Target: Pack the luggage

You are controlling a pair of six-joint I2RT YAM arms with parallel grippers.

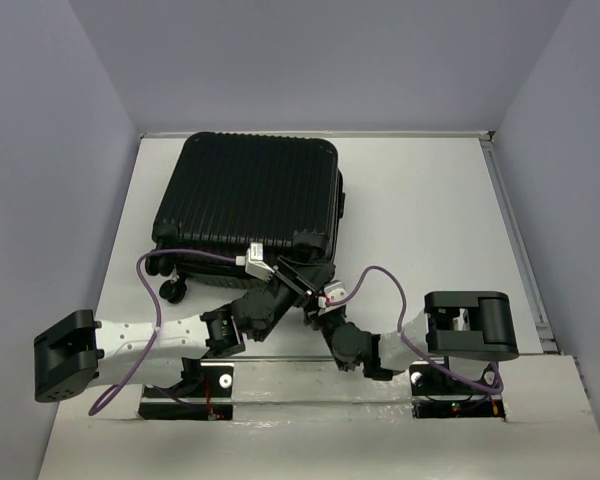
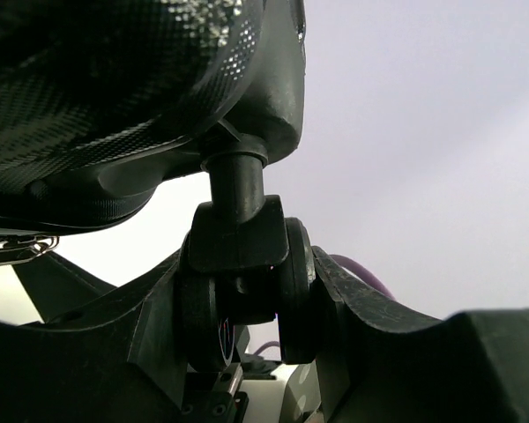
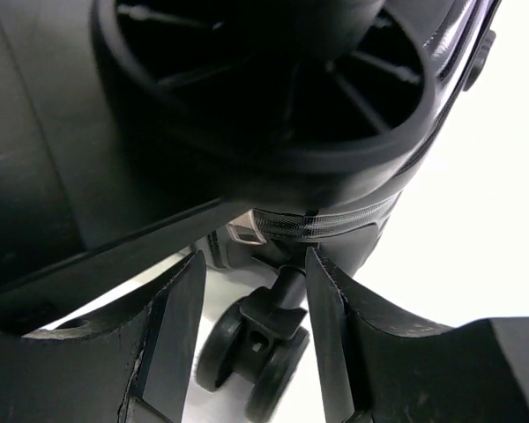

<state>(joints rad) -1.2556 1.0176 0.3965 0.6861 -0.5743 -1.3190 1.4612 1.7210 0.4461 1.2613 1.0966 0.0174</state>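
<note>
The luggage (image 1: pixel 250 195) is a black ribbed hard-shell suitcase lying flat and closed at the back left of the table. Both grippers are at its near edge, by the wheels. In the left wrist view my left gripper (image 2: pixel 247 273) is shut on a twin caster wheel (image 2: pixel 242 291), one finger pressed on each side, with the shell (image 2: pixel 115 79) above. My right gripper (image 3: pixel 254 264) is open under the shell (image 3: pixel 44 132). A caster wheel (image 3: pixel 256 352) shows between and beyond its fingers without touching them. From above, the left gripper (image 1: pixel 280 285) and right gripper (image 1: pixel 315 300) sit close together.
Another caster wheel (image 1: pixel 170 290) sticks out at the suitcase's near left corner. A spoked wheel (image 3: pixel 273 79) fills the top of the right wrist view. Purple cables (image 1: pixel 380 275) loop over both arms. A raised rail (image 1: pixel 515 240) runs along the table's right edge. Grey walls surround it.
</note>
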